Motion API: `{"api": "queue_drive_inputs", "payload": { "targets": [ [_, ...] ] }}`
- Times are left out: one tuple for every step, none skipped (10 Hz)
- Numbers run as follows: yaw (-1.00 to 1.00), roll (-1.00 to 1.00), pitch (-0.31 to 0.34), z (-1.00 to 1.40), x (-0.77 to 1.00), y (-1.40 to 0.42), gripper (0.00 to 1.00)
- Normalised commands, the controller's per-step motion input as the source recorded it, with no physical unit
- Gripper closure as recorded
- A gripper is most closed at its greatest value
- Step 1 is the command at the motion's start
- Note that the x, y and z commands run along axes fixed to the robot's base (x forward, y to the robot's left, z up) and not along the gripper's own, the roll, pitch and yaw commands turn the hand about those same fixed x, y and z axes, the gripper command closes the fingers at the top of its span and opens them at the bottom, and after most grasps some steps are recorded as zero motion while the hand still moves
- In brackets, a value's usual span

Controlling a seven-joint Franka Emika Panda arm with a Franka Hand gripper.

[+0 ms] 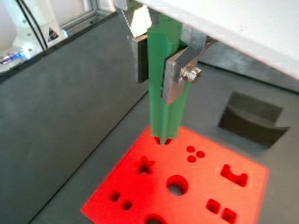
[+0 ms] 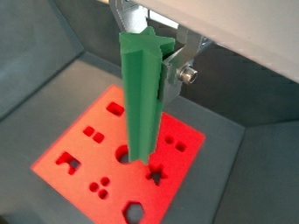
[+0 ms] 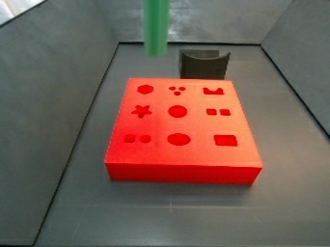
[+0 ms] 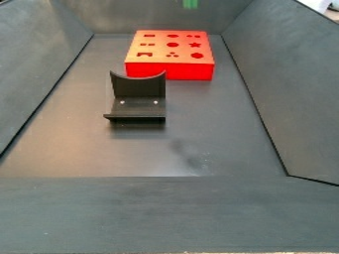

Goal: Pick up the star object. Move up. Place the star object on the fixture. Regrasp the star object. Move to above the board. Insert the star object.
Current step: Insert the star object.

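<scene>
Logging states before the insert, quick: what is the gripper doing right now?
Gripper: shut on the star object, held upright above the board, not yet inserted.

The gripper [image 1: 163, 68] hangs high above the floor, fingers pointing straight down, clamped on the upper part of the star object [image 1: 163, 87], which hangs upright between them. In both wrist views one flat silver finger [image 2: 181, 63] presses against the side of the green prism, a screw visible in the plate; in a wrist view the dark pad of the opposite finger [image 1: 142, 59] shows on the prism's other side. The gripper body lies out of frame in both side views; only the prism's lower length [image 3: 157, 27] shows in a side view.
</scene>
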Motion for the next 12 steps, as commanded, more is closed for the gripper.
{"api": "queue_drive_inputs", "payload": {
  "targets": [
    [0.00,0.05,0.000,-0.03,0.00,-0.11,1.00],
    [0.00,0.03,0.000,-0.08,0.00,-0.05,1.00],
    [-0.31,0.05,0.000,-0.29,0.00,-0.12,1.00],
    [-0.58,0.00,-0.044,-0.36,-0.03,-0.07,1.00],
    [-0.44,0.00,-0.071,-0.30,-0.02,0.00,1.00],
    [-0.03,0.00,0.000,-0.02,0.00,0.00,1.00],
    [-0.13,0.00,-0.023,-0.35,0.00,0.02,1.00],
    [0.00,0.00,-0.159,-0.51,0.00,0.00,1.00],
    [-0.15,0.00,-0.154,-0.43,0.00,0.00,1.00],
    [-0.15,0.00,-0.149,-0.17,0.00,0.00,1.00],
    [0.00,0.00,0.000,-0.03,0.00,0.00,1.00],
    [-0.32,0.00,0.000,-0.23,0.00,0.04,1.00]
  ]
}}
